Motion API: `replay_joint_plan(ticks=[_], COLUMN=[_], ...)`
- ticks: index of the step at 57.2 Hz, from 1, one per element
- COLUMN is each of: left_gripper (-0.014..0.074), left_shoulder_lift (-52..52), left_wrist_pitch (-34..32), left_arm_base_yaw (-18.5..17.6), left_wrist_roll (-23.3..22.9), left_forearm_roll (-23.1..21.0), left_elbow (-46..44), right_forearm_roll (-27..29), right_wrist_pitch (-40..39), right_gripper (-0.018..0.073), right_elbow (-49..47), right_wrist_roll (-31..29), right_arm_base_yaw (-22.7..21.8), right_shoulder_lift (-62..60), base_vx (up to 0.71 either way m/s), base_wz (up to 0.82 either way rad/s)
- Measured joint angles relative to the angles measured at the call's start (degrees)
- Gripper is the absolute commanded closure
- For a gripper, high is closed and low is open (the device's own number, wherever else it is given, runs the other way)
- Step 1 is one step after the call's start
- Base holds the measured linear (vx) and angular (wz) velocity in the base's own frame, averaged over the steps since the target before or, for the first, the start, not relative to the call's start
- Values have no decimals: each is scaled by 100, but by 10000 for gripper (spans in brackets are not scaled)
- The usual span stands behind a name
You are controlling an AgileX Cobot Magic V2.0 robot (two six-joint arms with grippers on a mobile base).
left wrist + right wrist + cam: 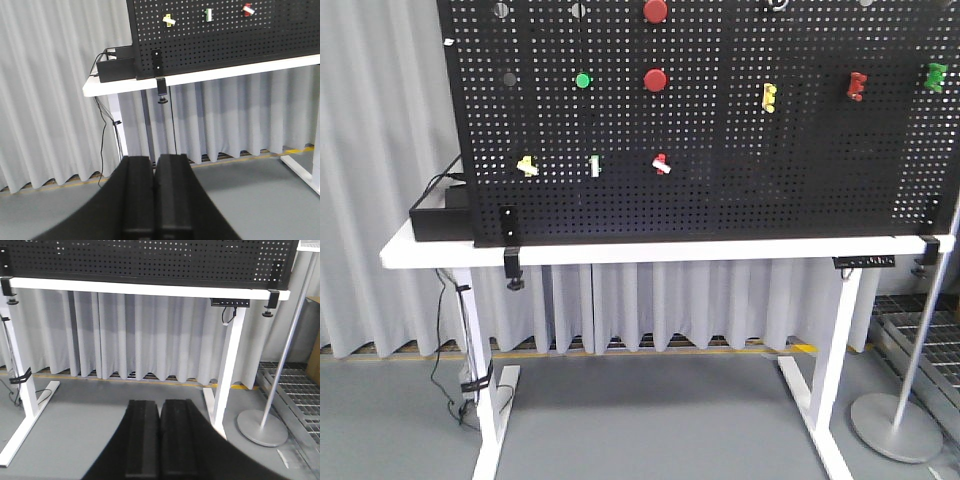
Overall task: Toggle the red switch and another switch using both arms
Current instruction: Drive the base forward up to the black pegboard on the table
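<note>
On the black pegboard (720, 190) the red switch (661, 164) with its short white lever sits in the lower row, right of a green-based toggle (595, 166) and the pale yellow switch (527, 166). The left wrist view shows the same row high up: yellow switch (169, 20), green toggle (208, 14), red switch (247, 8). My left gripper (154, 159) is shut, empty, low and far from the board. My right gripper (160, 402) is shut too, empty, facing forward below the board. No switch shows in the right wrist view. Neither arm appears in the front view.
The board also carries two round red buttons (655, 79), a green button (582, 80) and yellow (769, 96), red (857, 86) and green (936, 76) knob pieces. It stands on a white table (620, 252). A black box (440, 218) sits at left, a metal stand (896, 425) at right.
</note>
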Motion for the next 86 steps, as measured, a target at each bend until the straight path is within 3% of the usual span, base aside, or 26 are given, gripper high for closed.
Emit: replay_joint_plan(ticks=[86], left_gripper=[594], left_shoulder_lift=[0], left_wrist_pitch=[0], left_arm_base_yaw=[0], left_wrist_roll=[0], left_forearm_roll=[0], left_elbow=[0], right_forearm_roll=[0], right_wrist_pitch=[0], right_gripper=[566], right_elbow=[0], right_wrist_roll=[0], right_arm_base_yaw=[0], right_shoulder_lift=[0], base_vx=[29], base_wz=[2])
